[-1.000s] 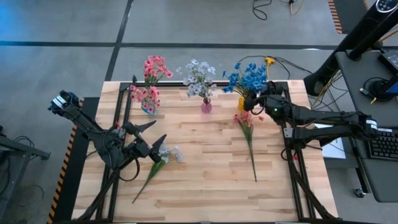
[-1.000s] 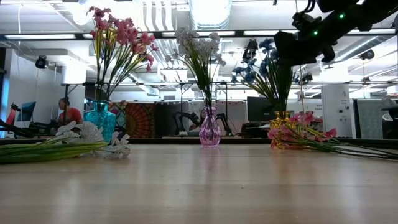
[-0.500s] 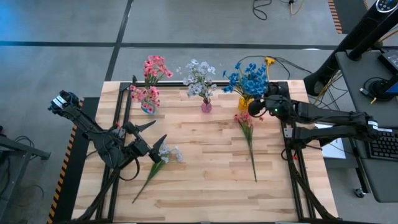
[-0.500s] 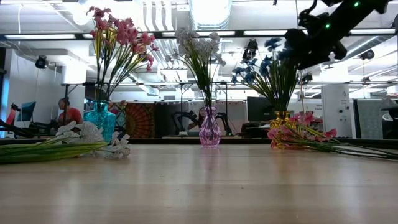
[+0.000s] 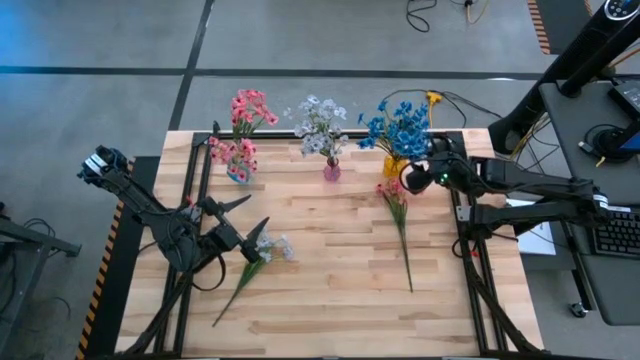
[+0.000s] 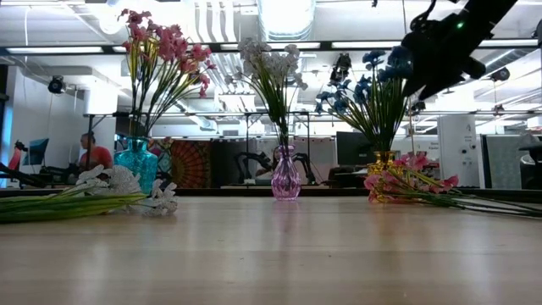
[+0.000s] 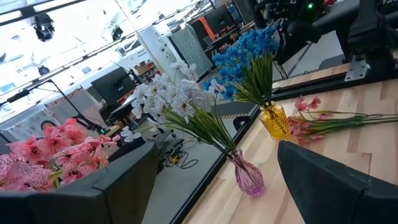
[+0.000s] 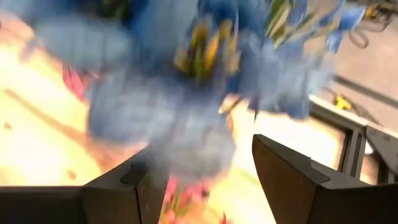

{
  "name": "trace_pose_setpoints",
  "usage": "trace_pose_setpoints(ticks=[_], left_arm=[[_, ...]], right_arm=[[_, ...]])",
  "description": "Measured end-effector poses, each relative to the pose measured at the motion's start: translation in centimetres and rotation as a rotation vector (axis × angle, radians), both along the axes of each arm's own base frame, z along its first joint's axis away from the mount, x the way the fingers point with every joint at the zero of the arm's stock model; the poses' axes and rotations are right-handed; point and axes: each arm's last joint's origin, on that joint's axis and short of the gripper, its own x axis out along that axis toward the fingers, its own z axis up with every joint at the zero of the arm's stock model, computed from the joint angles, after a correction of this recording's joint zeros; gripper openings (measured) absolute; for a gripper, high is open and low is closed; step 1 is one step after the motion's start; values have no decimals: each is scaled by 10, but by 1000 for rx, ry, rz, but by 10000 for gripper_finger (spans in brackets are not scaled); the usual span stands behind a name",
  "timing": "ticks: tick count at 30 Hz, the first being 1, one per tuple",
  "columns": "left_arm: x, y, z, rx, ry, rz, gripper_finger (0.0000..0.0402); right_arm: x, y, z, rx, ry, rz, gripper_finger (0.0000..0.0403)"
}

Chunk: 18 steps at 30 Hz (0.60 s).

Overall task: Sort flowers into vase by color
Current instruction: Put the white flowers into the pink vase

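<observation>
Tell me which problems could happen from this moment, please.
1. The right hand hangs open close beside the blue flowers in the yellow vase; a careless move might tip this narrow vase.
2. The pink spray lies on the table with its blossoms near that vase's foot, so reaching for it may bump the vase.
3. The left hand is open high above the white spray; its thin stem may slip.

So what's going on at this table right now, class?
A two-armed robot is sorting artificial flowers by colour. Three vases along the far edge already hold pink, pale white and blue sprays. The right tool, open and empty, hovers by the yellow vase of blue flowers, above a loose pink spray lying on the wooden table. The left tool, also open, is held high above a loose white spray lying on the table.
</observation>
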Motion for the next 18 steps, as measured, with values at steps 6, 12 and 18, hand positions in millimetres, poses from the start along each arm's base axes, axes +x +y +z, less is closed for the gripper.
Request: trace_pose_setpoints(ticks=[6, 12, 18], left_arm=[[0, 0, -1, -9, -8, 0, 311], [1, -1, -1, -92, -84, 1, 311], [6, -10, -10, -155, -114, -88, 311]], right_arm=[[-13, 5, 6, 123, 54, -64, 217], [-22, 10, 4, 257, 83, -89, 217], [-24, 19, -3, 420, 113, -29, 217]])
